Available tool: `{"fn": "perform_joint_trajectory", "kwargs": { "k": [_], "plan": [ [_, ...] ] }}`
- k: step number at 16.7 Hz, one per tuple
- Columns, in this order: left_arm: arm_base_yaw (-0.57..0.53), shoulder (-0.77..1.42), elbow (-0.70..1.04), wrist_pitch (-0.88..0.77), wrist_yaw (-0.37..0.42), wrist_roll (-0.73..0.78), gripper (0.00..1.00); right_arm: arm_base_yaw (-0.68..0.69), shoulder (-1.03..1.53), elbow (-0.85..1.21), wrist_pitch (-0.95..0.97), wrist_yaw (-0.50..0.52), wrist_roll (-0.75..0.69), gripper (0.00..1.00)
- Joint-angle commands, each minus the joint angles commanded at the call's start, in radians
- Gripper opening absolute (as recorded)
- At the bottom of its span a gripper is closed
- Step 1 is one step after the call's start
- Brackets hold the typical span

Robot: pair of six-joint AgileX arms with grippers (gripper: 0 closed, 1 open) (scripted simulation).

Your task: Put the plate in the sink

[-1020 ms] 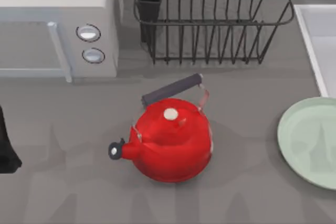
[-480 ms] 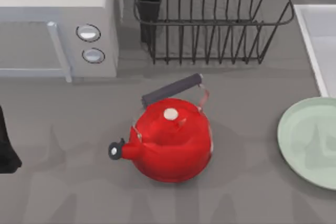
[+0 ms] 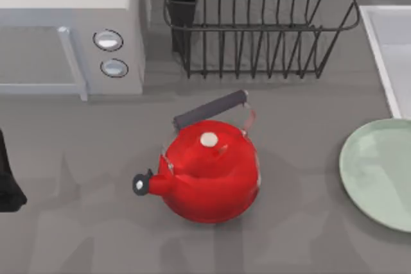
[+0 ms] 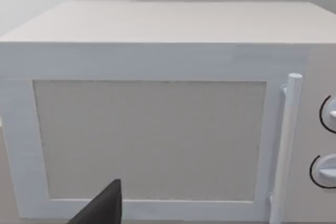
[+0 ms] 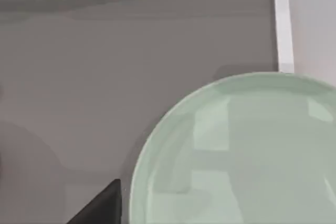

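Hovering over the counter, the right gripper (image 5: 100, 207) is showing as a dark wedge just beside the rim of the plate (image 5: 241, 150); whether it is open or closed I cannot tell. The left gripper (image 4: 102, 208) is idling at the table's left side, facing the microwave (image 4: 152, 129) door, its state equally unclear.

The plate (image 3: 379, 174) is lying flat on the table at the right edge, not yet gripped. Over the last second it is staying exactly where it was, as is the red kettle (image 3: 209, 171) in the middle. Only the faint reflections on the plate and the soft shadows on the near tabletop are shifting. I am reading that as the right arm closing in overhead, so the task is probably sitting at the approach stage.

Farther back, the black dish rack (image 3: 257, 24) is standing empty, and the sink (image 3: 376, 49) is waiting beyond the plate's far rim.
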Motion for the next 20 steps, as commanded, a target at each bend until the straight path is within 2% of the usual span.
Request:
{"fn": "perform_joint_trajectory", "kwargs": {
  "k": [6, 10, 14, 20],
  "plan": [
    [0.000, 0.000, 0.000, 0.000, 0.000, 0.000, 1.00, 0.113, 0.593, 0.411, -0.331, 0.000, 0.117, 1.00],
    [0.000, 0.000, 0.000, 0.000, 0.000, 0.000, 1.00, 0.166, 0.859, 0.600, -0.485, 0.000, 0.172, 1.00],
    [0.000, 0.000, 0.000, 0.000, 0.000, 0.000, 1.00, 0.186, 0.957, 0.675, -0.546, 0.000, 0.193, 1.00],
    [0.000, 0.000, 0.000, 0.000, 0.000, 0.000, 1.00, 0.181, 0.961, 0.660, -0.527, 0.000, 0.192, 1.00]
  ]
}}
